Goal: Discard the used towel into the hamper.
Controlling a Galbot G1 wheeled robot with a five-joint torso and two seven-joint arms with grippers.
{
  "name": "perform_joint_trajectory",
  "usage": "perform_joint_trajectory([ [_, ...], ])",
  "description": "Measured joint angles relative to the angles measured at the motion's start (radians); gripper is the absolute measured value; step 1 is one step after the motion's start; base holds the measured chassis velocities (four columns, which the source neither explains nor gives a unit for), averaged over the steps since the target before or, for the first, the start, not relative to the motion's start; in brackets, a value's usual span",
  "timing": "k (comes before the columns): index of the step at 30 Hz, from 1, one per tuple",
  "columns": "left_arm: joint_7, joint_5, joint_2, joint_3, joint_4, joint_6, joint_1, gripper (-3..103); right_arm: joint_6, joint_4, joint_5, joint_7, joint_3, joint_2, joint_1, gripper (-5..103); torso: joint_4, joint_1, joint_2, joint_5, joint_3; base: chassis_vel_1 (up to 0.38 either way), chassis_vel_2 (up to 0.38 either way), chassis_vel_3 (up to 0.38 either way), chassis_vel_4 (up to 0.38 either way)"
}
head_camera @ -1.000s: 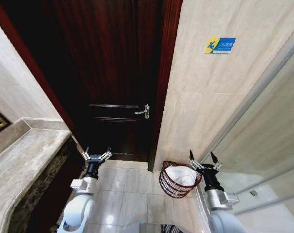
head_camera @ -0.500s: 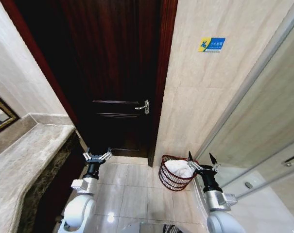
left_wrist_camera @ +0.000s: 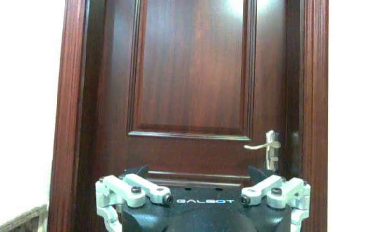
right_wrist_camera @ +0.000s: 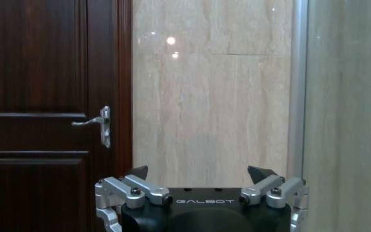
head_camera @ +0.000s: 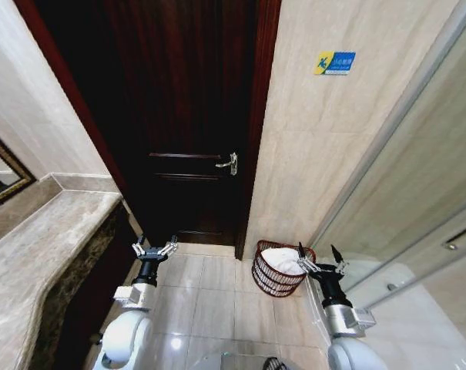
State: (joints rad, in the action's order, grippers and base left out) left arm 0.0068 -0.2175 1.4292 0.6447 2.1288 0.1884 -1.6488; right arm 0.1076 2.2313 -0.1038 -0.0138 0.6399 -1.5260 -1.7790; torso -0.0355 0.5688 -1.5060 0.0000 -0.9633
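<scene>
The hamper [head_camera: 273, 276], a small round reddish-brown wire basket, stands on the floor against the beige wall, right of the door. A white towel [head_camera: 282, 260] lies inside it. My right gripper [head_camera: 320, 257] hangs open and holds nothing, just right of the hamper's rim. My left gripper [head_camera: 155, 248] is open too, held low in front of the door, well left of the hamper. The left wrist view has the left gripper [left_wrist_camera: 198, 172] facing the door. The right wrist view has the right gripper [right_wrist_camera: 198, 170] facing the wall beside the door.
A shut dark wooden door [head_camera: 186, 116] with a metal handle [head_camera: 228, 163] is straight ahead. A marble counter [head_camera: 40, 247] runs along the left. A glass partition with a metal frame [head_camera: 402, 146] stands on the right. Tiled floor [head_camera: 209, 301] lies between the arms.
The whole head view has shifted, so the camera moved; the hamper now sits slightly higher and smaller in it. Both grippers stay open and in the same pose.
</scene>
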Motion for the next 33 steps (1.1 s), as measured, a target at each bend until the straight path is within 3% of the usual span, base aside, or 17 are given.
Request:
perform_joint_trajectory([
  [20,0.0,-0.005,0.014,0.014,0.011,0.005,-0.038,100,0.034,-0.007,0.016,0.008,-0.034,0.007,-0.034,100,-0.0001,-0.001,0.001,-0.0001,0.001,0.094,-0.098,-0.093,0.1],
  [33,-0.013,-0.023,0.015,0.003,-0.003,0.051,-0.032,100,0.064,-0.02,0.016,0.025,-0.04,0.022,-0.062,100,0.0,0.001,-0.001,0.0001,-0.001,0.096,-0.099,-0.082,0.095],
])
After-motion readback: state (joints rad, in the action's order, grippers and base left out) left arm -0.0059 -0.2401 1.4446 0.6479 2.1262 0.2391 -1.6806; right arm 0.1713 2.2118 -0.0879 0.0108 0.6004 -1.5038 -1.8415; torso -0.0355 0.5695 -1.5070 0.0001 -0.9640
